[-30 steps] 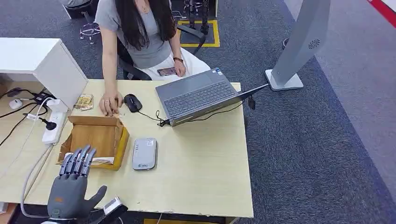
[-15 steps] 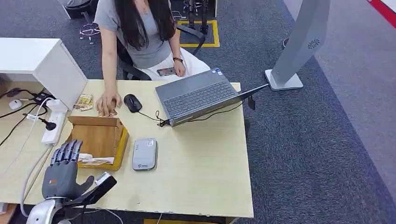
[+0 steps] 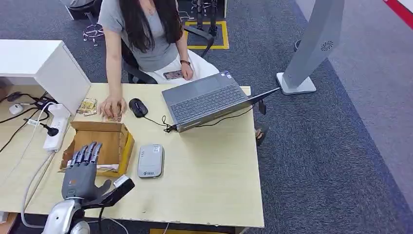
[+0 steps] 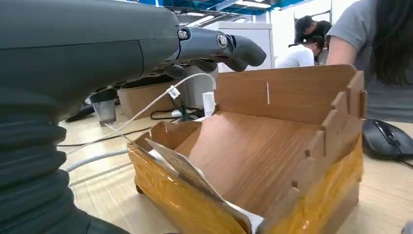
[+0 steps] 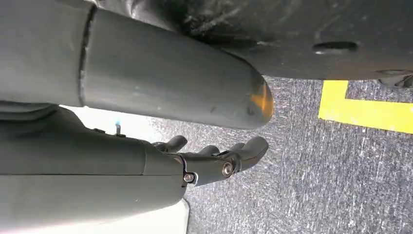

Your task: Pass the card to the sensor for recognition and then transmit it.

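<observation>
The left hand (image 3: 84, 175) hovered at the table's (image 3: 209, 185) near left corner, fingers spread, holding nothing, over the cardboard box (image 3: 100, 146). White paper (image 3: 104, 167) lay inside, against the box's near wall. The right hand (image 5: 214, 158) hung loosely open. Mid-table sat the grey sensor (image 3: 150, 160).

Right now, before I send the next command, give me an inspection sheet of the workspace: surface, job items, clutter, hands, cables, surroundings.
Surface: pale wooden table, front right area bare.
Job's things: card lies under the person's hand; grey sensor flat beside the box.
Clutter: laptop open, black mouse, small packet.
Hands: left hand over the box's near edge, fingers apart, holding nothing; right hand hangs above the carpet, fingers loosely curled, empty.
Cables: white power strip with leads at the table's left; black laptop cable.
Surroundings: seated person, hand on the table; white cabinet; grey floor stand.
</observation>
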Tool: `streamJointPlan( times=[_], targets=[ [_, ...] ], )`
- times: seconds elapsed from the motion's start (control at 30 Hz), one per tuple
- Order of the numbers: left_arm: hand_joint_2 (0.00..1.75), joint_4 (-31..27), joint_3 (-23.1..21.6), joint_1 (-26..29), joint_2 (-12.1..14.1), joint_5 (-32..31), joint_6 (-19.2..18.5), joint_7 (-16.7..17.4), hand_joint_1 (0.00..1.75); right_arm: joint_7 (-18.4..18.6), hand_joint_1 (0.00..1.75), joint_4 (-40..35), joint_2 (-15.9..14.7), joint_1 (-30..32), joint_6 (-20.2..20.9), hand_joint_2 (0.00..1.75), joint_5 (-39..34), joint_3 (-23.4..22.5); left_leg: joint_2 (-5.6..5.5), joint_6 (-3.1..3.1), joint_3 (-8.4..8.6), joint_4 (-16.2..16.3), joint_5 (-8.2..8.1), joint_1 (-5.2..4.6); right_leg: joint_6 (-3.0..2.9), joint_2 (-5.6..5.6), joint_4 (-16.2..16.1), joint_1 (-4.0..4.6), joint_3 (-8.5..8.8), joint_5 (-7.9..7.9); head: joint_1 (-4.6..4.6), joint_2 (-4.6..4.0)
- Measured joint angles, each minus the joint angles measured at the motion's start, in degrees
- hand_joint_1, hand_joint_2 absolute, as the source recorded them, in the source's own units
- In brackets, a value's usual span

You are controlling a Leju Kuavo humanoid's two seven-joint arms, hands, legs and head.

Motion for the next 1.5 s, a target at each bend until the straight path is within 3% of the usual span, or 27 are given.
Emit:
streamJointPlan(
  times=[0.43, 1.5],
  targets=[
    [1.75, 0.0, -1.05, -0.09, 0.09, 0.77, 0.26, 2.23, 0.0, 0.0, 0.0, 0.0, 0.0, 0.0, -0.07, 0.0, -1.84, 1.12, -0.01, 0.0, -0.01, 0.0, 0.0, 0.0, 0.0, -0.01, 0.0, 0.0, 0.0, 0.0, 0.02, 0.0],
    [1.75, -0.63, -0.74, -1.15, 0.09, 1.36, -1.42, 2.25, 0.0, 0.09, 0.0, 0.0, 0.0, 0.01, -0.09, 0.0, -4.33, 3.56, -0.01, 0.0, -0.01, 0.0, 0.0, 0.0, 0.0, -0.02, 0.0, 0.0, 0.01, 0.0, 0.02, 0.0]
  ],
)
